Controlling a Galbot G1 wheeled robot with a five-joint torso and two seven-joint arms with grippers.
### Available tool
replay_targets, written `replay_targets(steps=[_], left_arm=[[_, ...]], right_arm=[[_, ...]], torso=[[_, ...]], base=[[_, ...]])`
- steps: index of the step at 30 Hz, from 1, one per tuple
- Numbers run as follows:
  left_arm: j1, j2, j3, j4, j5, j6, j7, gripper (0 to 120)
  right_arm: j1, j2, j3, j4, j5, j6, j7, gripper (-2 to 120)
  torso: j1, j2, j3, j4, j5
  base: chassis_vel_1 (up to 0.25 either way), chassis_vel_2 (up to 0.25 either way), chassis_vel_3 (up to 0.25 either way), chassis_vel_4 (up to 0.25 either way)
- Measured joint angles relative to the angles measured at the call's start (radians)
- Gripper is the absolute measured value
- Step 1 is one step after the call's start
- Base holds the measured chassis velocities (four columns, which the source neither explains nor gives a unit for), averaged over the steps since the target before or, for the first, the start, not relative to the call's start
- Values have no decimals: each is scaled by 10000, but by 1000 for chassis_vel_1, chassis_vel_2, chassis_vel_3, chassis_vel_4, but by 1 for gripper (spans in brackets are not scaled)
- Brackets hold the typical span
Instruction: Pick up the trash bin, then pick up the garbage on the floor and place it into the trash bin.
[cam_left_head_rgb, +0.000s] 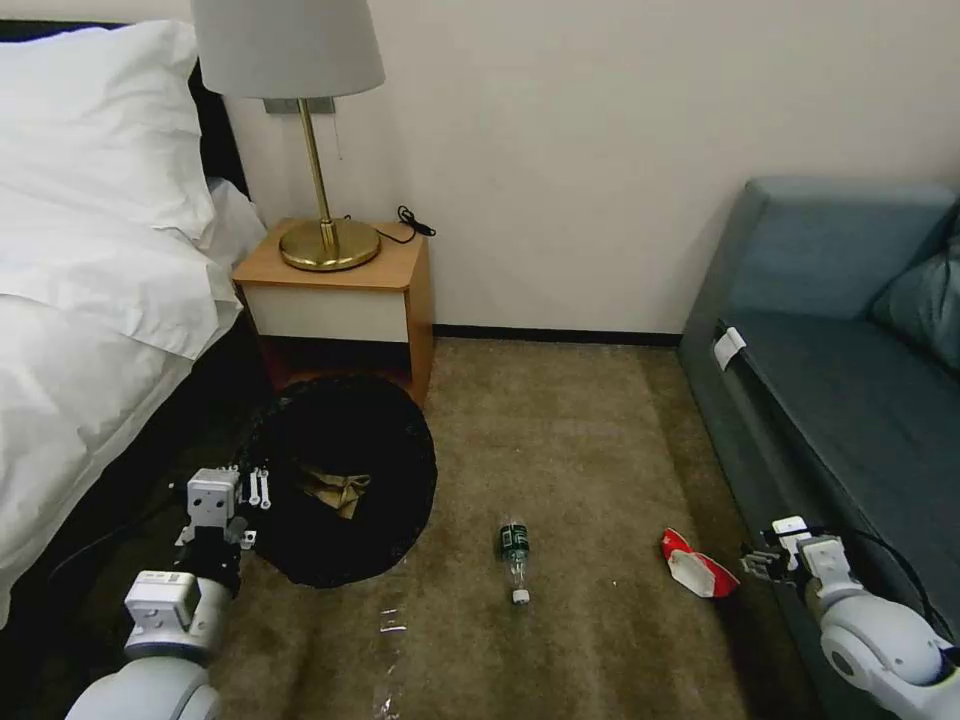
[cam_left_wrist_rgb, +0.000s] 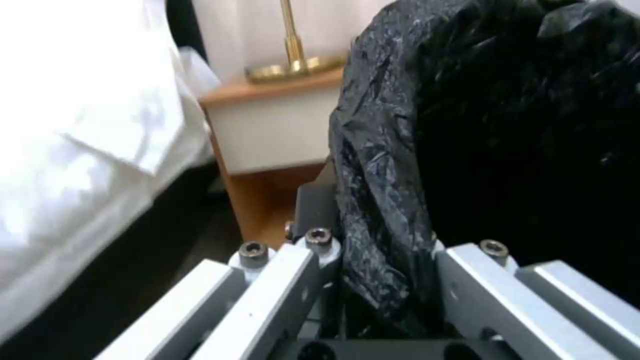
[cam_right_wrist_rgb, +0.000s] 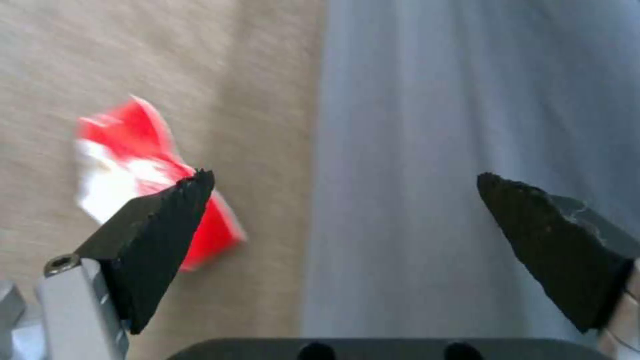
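the left gripper (cam_left_head_rgb: 255, 490) is clamped on the bag-draped rim of the trash bin (cam_left_head_rgb: 345, 480), which sits just beside it toward the nightstand (cam_left_head_rgb: 340, 290), a brown paper scrap (cam_left_head_rgb: 338, 490) inside. a light bin with a slick liner, i judge, so the rim is the sound hold. ahead of the grippers and between them lies the small bottle (cam_left_head_rgb: 515, 560), light and prone to roll. the right gripper (cam_left_head_rgb: 755, 563) hangs open next to the sofa (cam_left_head_rgb: 850, 400), the red-and-white wrapper (cam_left_head_rgb: 697, 567) just beside its fingers (cam_right_wrist_rgb: 160, 240): thin, crushable, best pinched at a raised fold.
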Motion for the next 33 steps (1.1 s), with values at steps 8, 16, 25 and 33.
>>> replay_targets(steps=[8,16,25,33], left_arm=[[-507,0,103,960,-417,82,155,4],[-447,-110,-162,877,-663,20,296,4],[-133,-304,-424,980,-661,-336,468,4],[-77,-659,-279,1072,-423,-466,545,4]], right_arm=[[-1890,-10,1505,-1076,-2455,893,-724,100],[-1823,884,1733,-2241,-4630,1688,-1215,100],[-1482,932,1338,-2427,-4994,1960,-1565,100],[-2170,817,1016,-1560,-4998,1639,-1620,100]], torso=[[-1,1,0,27,0],[-2,4,-3,5,-18],[-2,4,-2,-15,-24],[-1,-1,3,-25,6]], base=[[19,20,14,14],[6,7,3,2],[0,0,0,0],[0,0,0,0]])
